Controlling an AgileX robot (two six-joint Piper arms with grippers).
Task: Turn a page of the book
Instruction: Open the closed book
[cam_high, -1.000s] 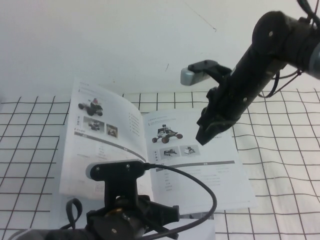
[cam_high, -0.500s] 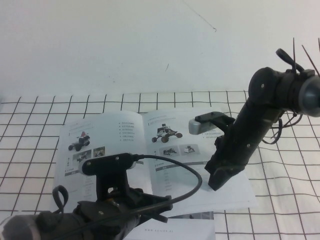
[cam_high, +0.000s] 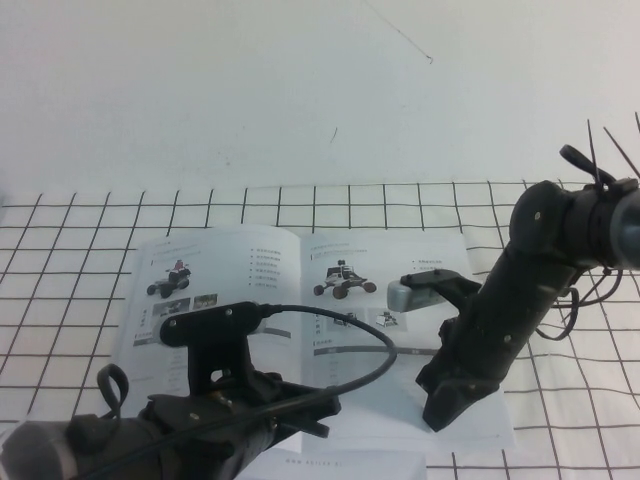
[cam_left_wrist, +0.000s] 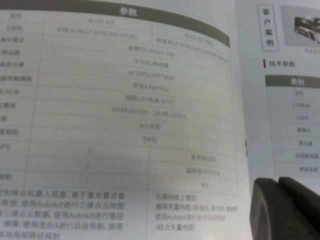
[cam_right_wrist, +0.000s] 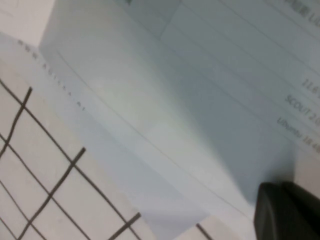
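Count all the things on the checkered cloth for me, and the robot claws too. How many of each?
Books: 1, the open book
Loose white sheets: 1, the sheet at the near edge
Robot claws: 2, the left claw over the book's near edge, the right claw shut over the right-hand page
Total: 4

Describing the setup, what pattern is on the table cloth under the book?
White cloth with a black grid, clearest in the high view.

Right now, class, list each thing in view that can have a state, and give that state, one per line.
book: open, lying flat on the gridded cloth.
page: right-hand leaf, lying flat, not lifted.
right hand: shut, down at the page's near right corner, holding nothing that shows.
left hand: low over the book's near edge; shut.
plain white sheet: flat, partly under the book's near edge.
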